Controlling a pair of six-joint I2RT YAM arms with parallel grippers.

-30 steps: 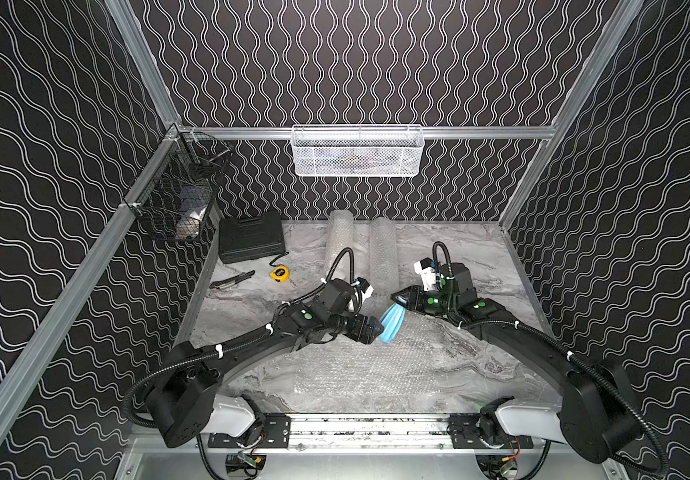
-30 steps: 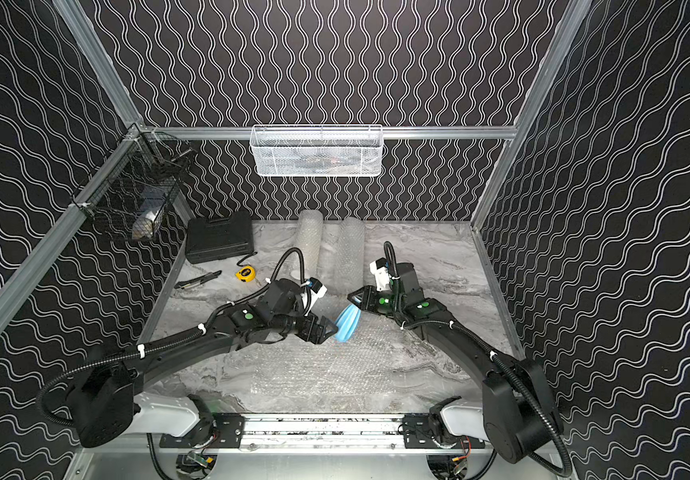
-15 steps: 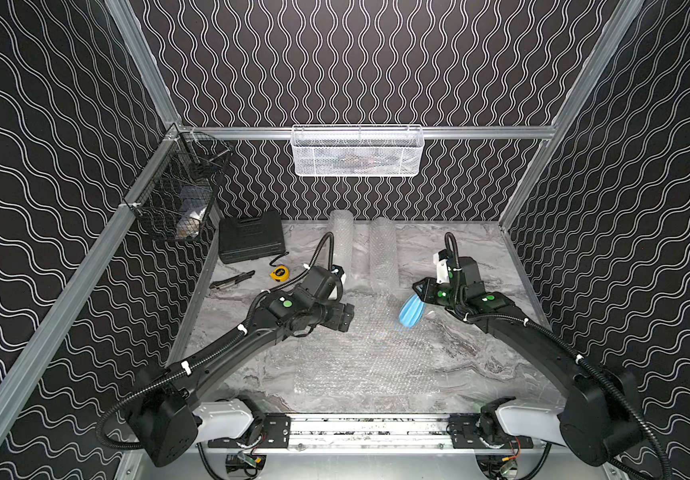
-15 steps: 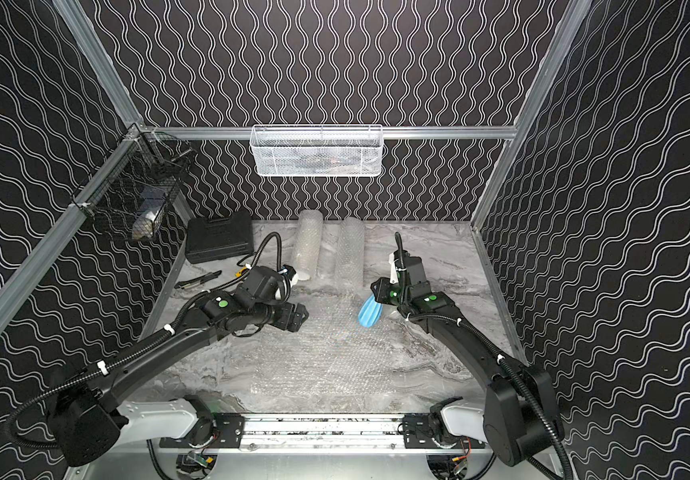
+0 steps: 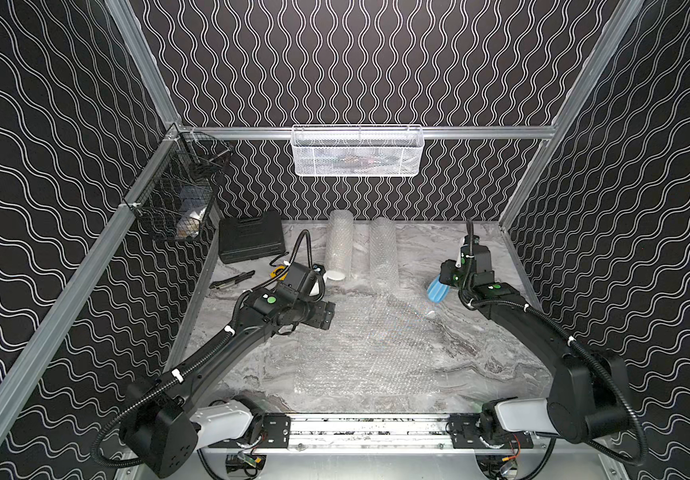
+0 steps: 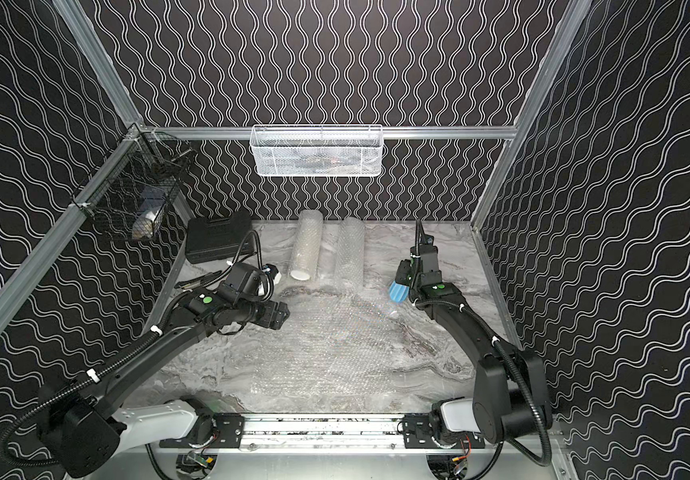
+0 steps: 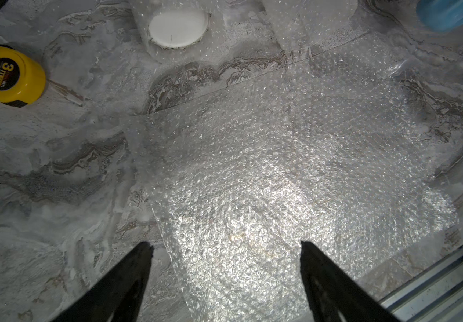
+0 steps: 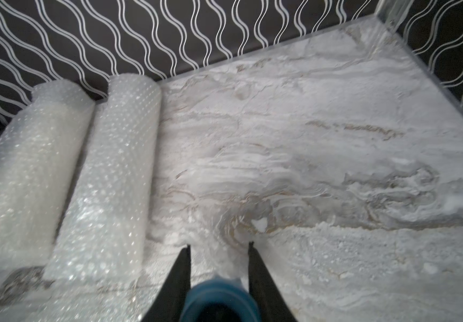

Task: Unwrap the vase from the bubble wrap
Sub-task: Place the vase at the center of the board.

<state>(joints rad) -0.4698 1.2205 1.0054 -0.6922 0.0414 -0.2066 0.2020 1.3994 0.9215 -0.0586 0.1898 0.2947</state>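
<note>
A blue vase (image 5: 436,292) (image 6: 397,292) hangs bare at the right of the marble table (image 5: 480,345), a little above it. My right gripper (image 5: 443,284) (image 8: 219,245) is shut on its neck. The bubble wrap (image 5: 368,353) (image 6: 335,340) lies spread flat in the middle. Left of the vase, my left gripper (image 5: 327,320) (image 7: 225,244) hovers open over the sheet's (image 7: 280,167) left edge, holding nothing. The vase's end (image 7: 448,14) shows at the far corner of the left wrist view.
Two bubble-wrapped rolls (image 5: 340,245) (image 5: 385,253) lie at the back; one shows a white end (image 7: 178,26). A black case (image 5: 250,241), yellow tape measure (image 7: 8,75) and a dark tool (image 5: 231,280) sit back left. Wire baskets (image 5: 177,199) (image 5: 356,151) hang on the walls.
The grippers were together at the vase in the middle. My right gripper has carried the vase right and back; my left gripper has pulled away to the left, empty.
</note>
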